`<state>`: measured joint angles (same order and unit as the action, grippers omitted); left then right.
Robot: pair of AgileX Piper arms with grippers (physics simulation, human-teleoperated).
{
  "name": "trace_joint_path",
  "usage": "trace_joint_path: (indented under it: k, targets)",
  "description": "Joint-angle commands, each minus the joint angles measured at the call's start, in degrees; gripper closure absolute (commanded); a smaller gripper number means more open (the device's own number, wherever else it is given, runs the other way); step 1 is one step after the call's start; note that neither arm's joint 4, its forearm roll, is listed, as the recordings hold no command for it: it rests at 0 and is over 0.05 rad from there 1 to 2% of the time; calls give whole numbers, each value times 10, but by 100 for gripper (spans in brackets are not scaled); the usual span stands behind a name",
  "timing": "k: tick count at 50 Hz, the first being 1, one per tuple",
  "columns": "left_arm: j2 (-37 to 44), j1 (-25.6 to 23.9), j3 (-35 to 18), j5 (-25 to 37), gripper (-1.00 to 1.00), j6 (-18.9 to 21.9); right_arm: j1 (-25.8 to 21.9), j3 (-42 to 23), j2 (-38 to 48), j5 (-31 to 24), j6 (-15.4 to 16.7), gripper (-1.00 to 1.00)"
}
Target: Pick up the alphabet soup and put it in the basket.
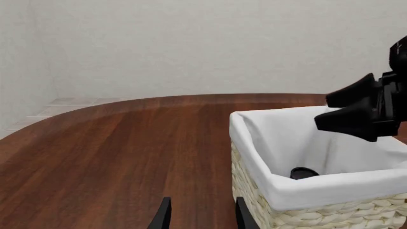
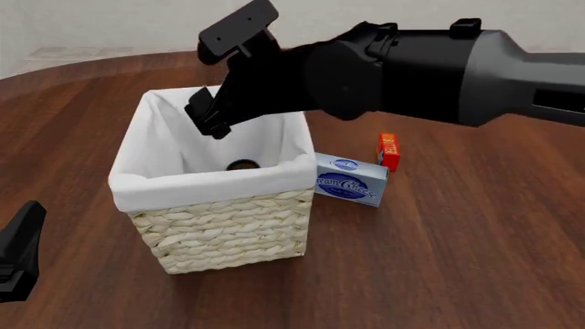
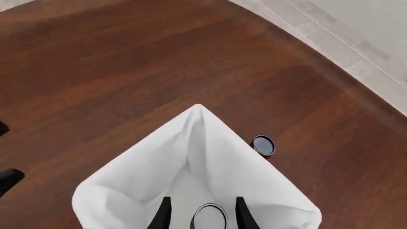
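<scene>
alphabet soup (image 3: pixel 210 217) upright in basket (image 3: pixel 127 183), lid up

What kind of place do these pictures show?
Probably a simulated tabletop test scene, not a real room: a bare wooden table, plain pale walls, a lined basket and a cream cheese box.

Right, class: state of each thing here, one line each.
Soup can: inside basket, lid up, not gripped.
Basket: upright on the table.
Right gripper: open, above basket.
Left gripper: open, empty.
Blue box: on table beside basket.
Red box: lying on table.
Dark can: on table outside basket.
</scene>
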<state>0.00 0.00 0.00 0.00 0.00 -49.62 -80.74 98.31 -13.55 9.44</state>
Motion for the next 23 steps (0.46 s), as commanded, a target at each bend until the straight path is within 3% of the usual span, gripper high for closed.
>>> trace_joint_path:
  k: [1,23]
  targets:
    - [0,0,0,0,-100,0,-4,2,-21,2,1,-100]
    - [0,0,0,0,-100,0,4,-27,-72,-9,15,-100]
